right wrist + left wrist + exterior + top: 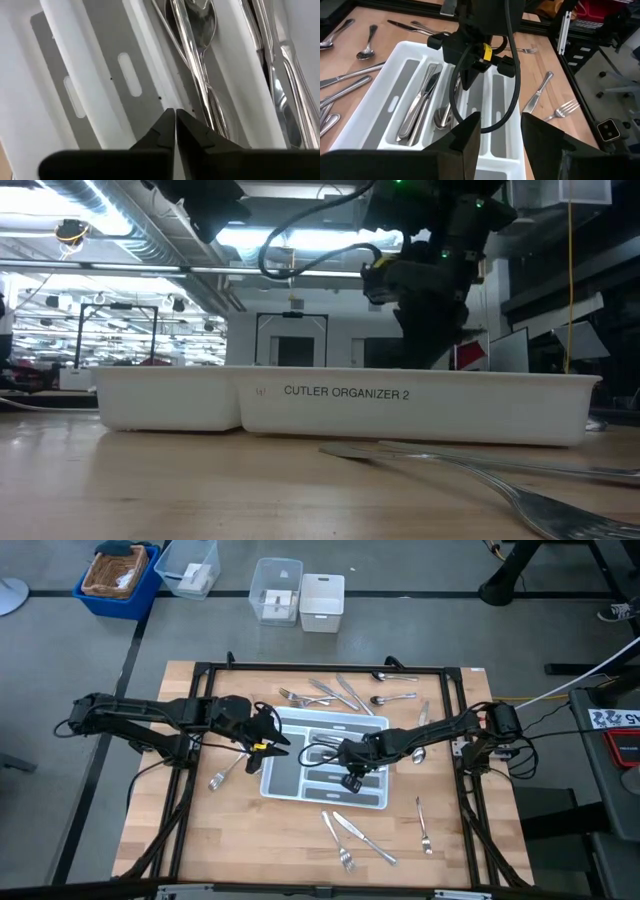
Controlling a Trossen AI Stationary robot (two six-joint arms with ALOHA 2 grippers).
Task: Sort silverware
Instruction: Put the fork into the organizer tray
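The sorting looks barely begun: the white rectangular plastic tray with grey compartments (372, 802) sits at the centre of the pale wooden worktop (270, 850), and only a few pieces lie in it, among them a shiny steel table knife (422, 97) in one slot and a shiny steel spoon (200, 22) in the slot beside it. Most of the small shiny silver silverware is still loose on the wood: a crossed cluster of forks and knives (325, 695) just above the tray in the high view, a spoon (378, 699) to its right, a lone fork (225, 774) at the tray's left edge, a pair of pieces (358, 837) below it, and a slim fork (423, 826) at lower right. The right gripper (175, 131) hangs low inside the tray over an empty grey slot, its jaws pressed together with nothing between them, just beside the spoon. The left gripper (501, 131) waits at the tray's left end, jaws spread and empty. Room is tight in the middle, where both arms meet over the tray walls and a cable loops from the right wrist; I judge the lower corners of the worktop the freest ground, while the black frame rails bound the upper and side edges near the loose cluster.
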